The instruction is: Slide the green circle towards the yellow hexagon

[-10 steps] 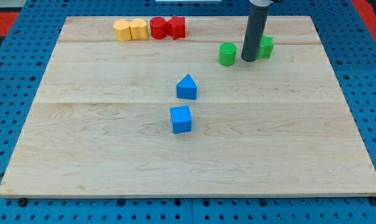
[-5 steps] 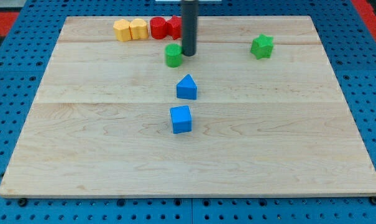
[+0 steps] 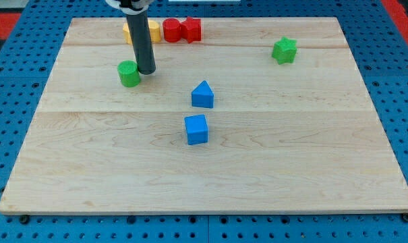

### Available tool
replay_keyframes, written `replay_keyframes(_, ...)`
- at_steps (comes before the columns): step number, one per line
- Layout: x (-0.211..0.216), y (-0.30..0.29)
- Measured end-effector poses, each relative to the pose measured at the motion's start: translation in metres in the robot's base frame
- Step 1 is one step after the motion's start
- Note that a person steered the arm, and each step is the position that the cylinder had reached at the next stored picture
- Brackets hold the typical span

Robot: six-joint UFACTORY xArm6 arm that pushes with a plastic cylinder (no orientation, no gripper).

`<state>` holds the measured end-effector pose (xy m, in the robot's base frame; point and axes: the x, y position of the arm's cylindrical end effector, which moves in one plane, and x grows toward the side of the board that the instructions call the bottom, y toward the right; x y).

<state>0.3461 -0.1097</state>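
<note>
The green circle (image 3: 129,73) sits on the wooden board at the upper left. My tip (image 3: 146,71) stands just to its right, touching or nearly touching it. The rod rises across the yellow blocks at the view's top and hides most of the yellow hexagon (image 3: 154,29). The other yellow block (image 3: 127,30) is partly hidden to the rod's right. The green circle lies below these yellow blocks, apart from them.
Two red blocks (image 3: 172,30) (image 3: 191,29) sit right of the yellow ones. A green star (image 3: 284,50) is at the upper right. A blue triangle (image 3: 202,94) and a blue cube (image 3: 196,129) sit mid-board. The board's top edge (image 3: 257,19) runs close behind the row of blocks.
My tip has swept left across the board, pushing the green circle from near the green star to below the yellow blocks. The other blocks have not moved.
</note>
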Motion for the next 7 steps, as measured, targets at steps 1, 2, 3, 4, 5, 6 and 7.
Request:
replay_keyframes(1,0.019,0.031)
replay_keyframes(2,0.048,0.022)
replay_keyframes(3,0.047,-0.026)
replay_keyframes(4,0.035,-0.052)
replay_keyframes(5,0.022,-0.055)
replay_keyframes(6,0.009,-0.055)
replay_keyframes(7,-0.004,-0.055)
